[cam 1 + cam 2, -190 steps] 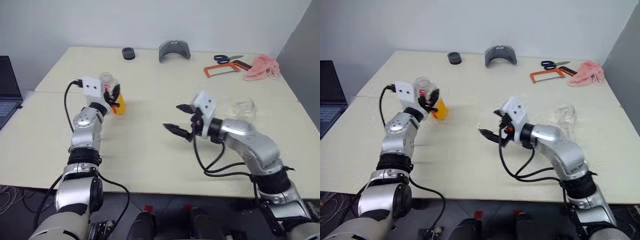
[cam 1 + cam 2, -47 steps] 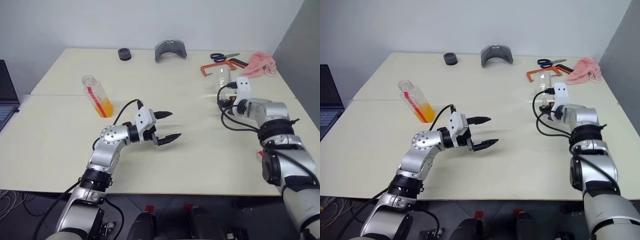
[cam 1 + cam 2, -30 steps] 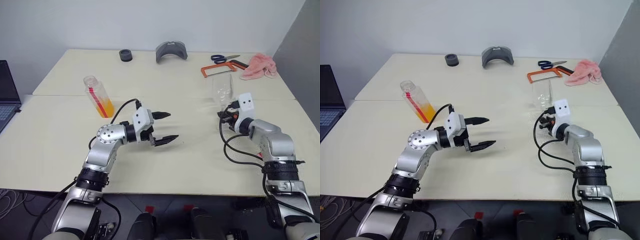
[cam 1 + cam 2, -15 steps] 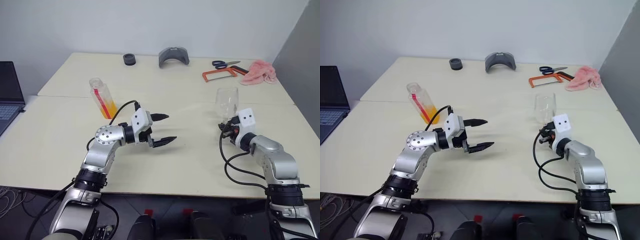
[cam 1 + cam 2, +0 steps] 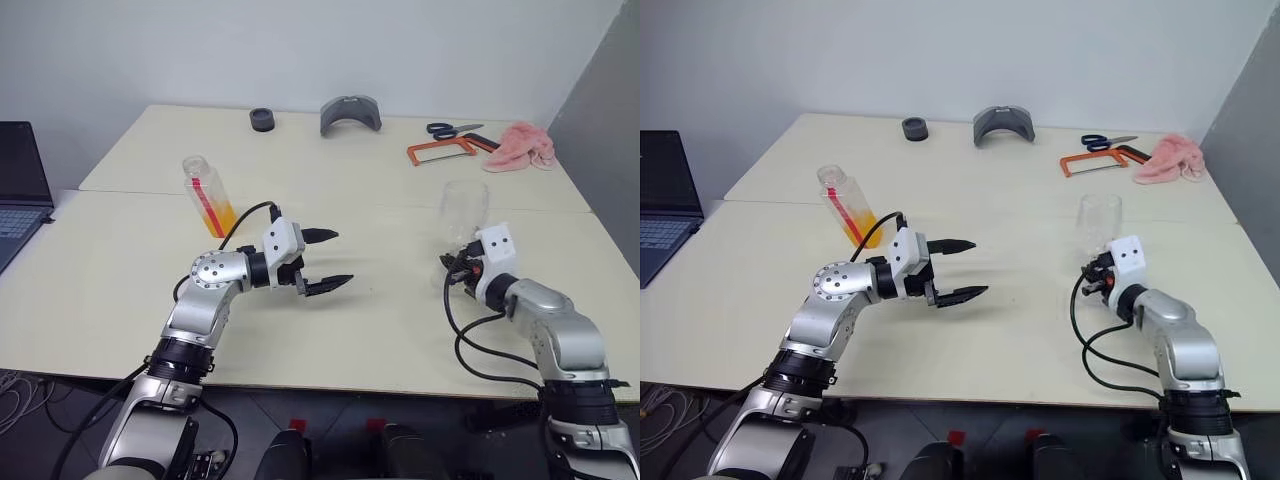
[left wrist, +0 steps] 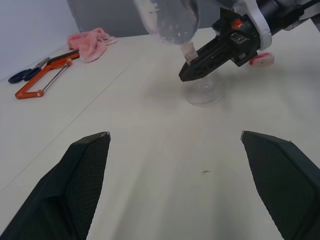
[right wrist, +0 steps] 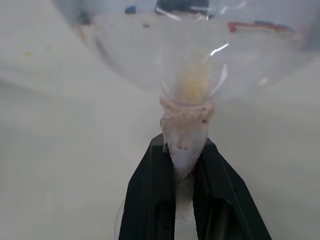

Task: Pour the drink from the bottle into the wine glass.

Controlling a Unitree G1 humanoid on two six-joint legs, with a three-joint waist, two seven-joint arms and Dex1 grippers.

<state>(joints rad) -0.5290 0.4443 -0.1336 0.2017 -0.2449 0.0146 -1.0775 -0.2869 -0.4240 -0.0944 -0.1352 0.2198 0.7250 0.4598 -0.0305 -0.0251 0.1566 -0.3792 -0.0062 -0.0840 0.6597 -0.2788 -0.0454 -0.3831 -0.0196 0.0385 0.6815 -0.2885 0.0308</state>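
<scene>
The bottle point(image 5: 208, 193) stands at the left of the table, with the orange drink point(image 5: 222, 217) in its lower part. My left gripper point(image 5: 342, 258) hovers open at mid-table, pointing right, well apart from the bottle, with nothing between its fingers point(image 6: 80, 185). The wine glass point(image 5: 465, 210) is upright on the right, its foot point(image 6: 202, 95) at the table surface. My right gripper point(image 5: 455, 268) is shut on the glass's stem point(image 7: 185, 140), just under the bowl. The bowl looks empty.
Along the far edge lie a black ring point(image 5: 262, 118), a grey curved piece point(image 5: 350, 112), scissors point(image 5: 445, 128), an orange saw point(image 5: 440, 150) and a pink cloth point(image 5: 520, 143). A laptop point(image 5: 20, 170) sits at the left. A seam crosses the table point(image 5: 330, 330).
My right arm has moved lower and closed its gripper on the wine glass's stem. The left gripper has opened and moved away from the bottle; the camera shifted slightly.
</scene>
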